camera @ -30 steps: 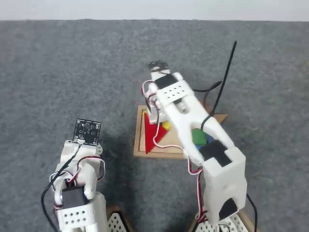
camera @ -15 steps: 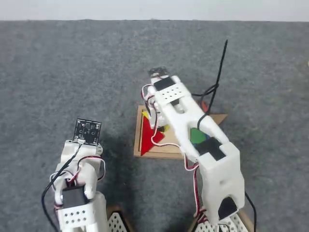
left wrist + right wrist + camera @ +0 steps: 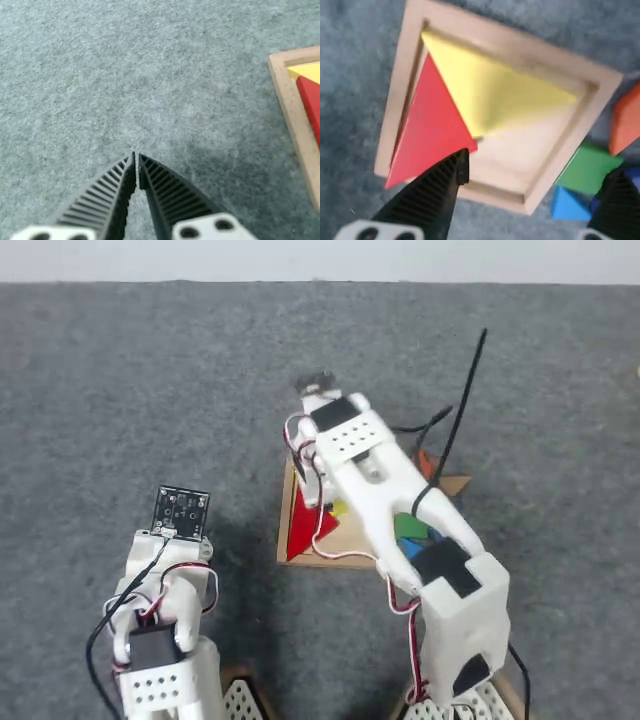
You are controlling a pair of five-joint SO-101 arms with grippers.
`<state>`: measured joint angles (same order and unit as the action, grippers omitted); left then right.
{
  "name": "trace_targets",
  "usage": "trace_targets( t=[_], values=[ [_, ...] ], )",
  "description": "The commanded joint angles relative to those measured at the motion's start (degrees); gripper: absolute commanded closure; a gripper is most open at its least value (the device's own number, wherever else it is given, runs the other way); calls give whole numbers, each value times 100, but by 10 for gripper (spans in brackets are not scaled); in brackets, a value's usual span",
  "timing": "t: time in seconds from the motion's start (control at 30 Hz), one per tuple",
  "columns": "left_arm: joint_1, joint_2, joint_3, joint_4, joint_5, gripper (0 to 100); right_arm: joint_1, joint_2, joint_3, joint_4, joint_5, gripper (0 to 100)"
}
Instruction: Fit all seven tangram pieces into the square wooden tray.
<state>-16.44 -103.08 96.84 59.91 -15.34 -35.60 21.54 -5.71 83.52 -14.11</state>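
High view: wooden tray sits mid-desk on the grey felt, roughly square to the desk edges. The right arm reaches over it from the near edge and covers most of the tray. Red triangle shows at the tray's left side, with a sliver of yellow triangle next to it. Green piece and blue piece peek out beside the arm. Orange piece is near the tray's far-right corner. Left arm is parked at the near-left corner of the desk, well apart from the tray.

Left wrist view: left gripper is closed down to a hairline gap with nothing between the fingers, over bare felt. One tray edge is off to the side, with yellow and red just inside it.

Right wrist view: right gripper is spread wide, grasping nothing, over the tray. One fingertip is right at the red triangle's inner corner; can't tell if it touches. Yellow triangle lies in the tray along one side, and the red triangle fills the adjacent side, edge to edge with the yellow. The red's outer corner seems to ride on the rim, so can't confirm it's flat. The rest of the tray floor is bare wood. Green, blue and orange lie on the felt outside the tray. Green is just beside the rim, blue next to green.
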Motion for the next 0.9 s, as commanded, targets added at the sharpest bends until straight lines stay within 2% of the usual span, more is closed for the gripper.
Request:
trace_targets(
  t=[0.0, 0.17, 0.43, 0.67, 0.87],
  values=[
    [-44, -70, -40, 35, -79, 988, -224, -391, 457, 66, 229, 597],
    [-44, -70, -40, 35, -79, 988, -409, -391, 765, 22, 466, 597],
    [-44, -70, -40, 35, -79, 988, -286, 84, 607, -708, 563, 597],
    [-44, -70, -40, 35, -79, 988, 4, 699, -44, -708, 677, 597],
    [-44, -70, -40, 35, -79, 988, 92, 462, -141, -699, 958, 616]
  ],
)
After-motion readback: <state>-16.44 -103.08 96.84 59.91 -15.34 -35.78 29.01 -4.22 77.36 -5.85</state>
